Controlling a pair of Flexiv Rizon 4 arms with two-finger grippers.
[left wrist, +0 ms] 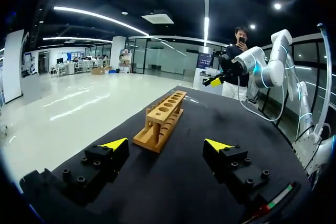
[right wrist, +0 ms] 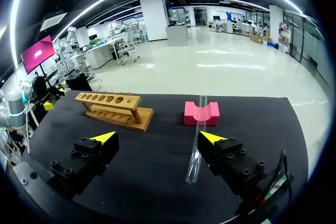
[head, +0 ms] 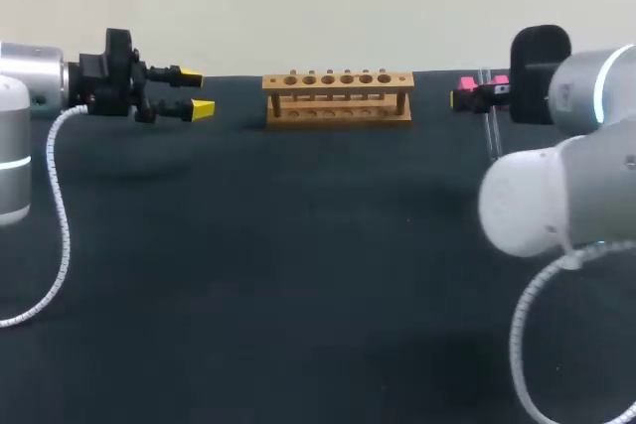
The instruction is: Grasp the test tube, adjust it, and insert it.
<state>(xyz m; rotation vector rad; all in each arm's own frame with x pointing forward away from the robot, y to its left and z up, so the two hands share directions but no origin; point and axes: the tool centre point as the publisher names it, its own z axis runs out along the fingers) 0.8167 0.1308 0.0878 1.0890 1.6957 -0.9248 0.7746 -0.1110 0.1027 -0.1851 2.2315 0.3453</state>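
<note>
- Now the clear glass test tube (right wrist: 196, 145) rests propped on a pink foam block (right wrist: 201, 114), probably for easy gripping; right claw (right wrist: 158, 138) released astride it.
- Left claw (left wrist: 165, 144) gapes, facing the pale wooden rack (left wrist: 163, 116).

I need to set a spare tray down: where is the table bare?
Bare: the near half of the black table, in front of the wooden tube rack, and the gap between that rack and the left gripper. Crowded: past the rack's other end, around the pink block and glass test tube.
</note>
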